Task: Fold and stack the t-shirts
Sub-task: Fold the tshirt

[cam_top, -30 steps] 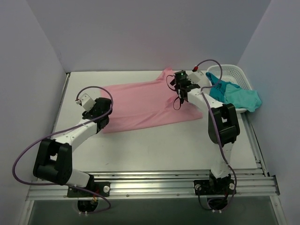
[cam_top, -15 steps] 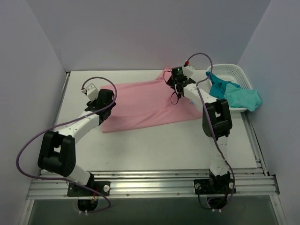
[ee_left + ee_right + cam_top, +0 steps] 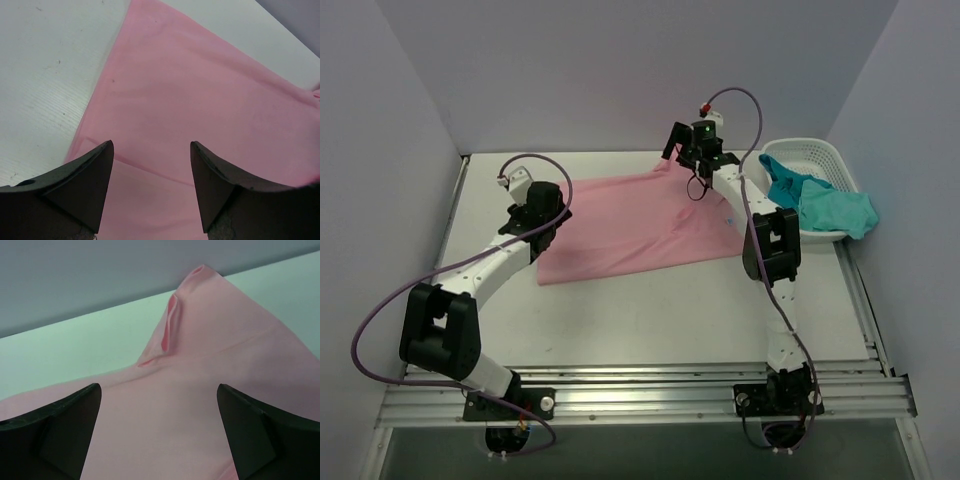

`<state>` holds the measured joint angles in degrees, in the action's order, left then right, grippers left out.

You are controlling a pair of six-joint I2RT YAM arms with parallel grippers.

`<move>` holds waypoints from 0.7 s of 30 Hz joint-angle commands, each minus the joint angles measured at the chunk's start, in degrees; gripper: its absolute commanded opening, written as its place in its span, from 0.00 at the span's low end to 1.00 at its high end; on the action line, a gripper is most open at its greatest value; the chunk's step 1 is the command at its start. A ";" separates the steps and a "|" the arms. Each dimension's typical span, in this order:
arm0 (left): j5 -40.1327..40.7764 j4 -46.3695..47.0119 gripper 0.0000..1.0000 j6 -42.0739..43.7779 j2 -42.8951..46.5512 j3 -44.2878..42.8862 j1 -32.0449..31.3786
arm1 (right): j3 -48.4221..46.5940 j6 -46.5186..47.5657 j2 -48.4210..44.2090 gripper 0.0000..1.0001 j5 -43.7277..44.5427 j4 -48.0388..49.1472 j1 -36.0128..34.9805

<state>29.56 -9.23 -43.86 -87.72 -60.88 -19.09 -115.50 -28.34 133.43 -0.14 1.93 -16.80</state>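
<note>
Left hand (image 3: 151, 150) and right hand (image 3: 157, 390) extended forward, jaws wide apart.

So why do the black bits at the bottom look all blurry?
Left wrist view: the left tool sits close to the lens, so its edges go soft, while the pink shirt stays sharp. Right wrist view: same with the right tool, and the table looks greenish. Top view: even light, no glare.

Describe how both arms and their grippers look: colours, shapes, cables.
The left arm and right arm share a build: white tubular links, chunky black joint housings. A purple cable loops along each; the right one's ends in a red plug. The left gripper and right gripper have dark, wedge-shaped fingers.
</note>
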 commanded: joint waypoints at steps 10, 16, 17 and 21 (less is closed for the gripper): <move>-1.79 3.96 0.71 1.84 1.51 2.08 -0.24 | -20.37 -0.93 14.31 0.89 -3.73 -2.55 -1.48; -2.40 4.75 0.71 2.20 0.45 2.26 -0.51 | -23.79 -2.95 18.70 0.87 -3.46 0.70 -2.54; -2.40 5.01 0.71 2.20 0.45 2.43 -0.51 | -25.72 -3.13 20.11 0.86 -3.55 0.79 -2.80; -2.23 5.54 0.71 2.55 0.62 3.14 -0.68 | -28.02 -4.44 22.58 0.85 -3.02 2.72 -3.59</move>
<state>27.73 -6.55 -42.54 -87.24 -58.19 -19.42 -139.79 -31.33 155.59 -3.07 0.80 -19.49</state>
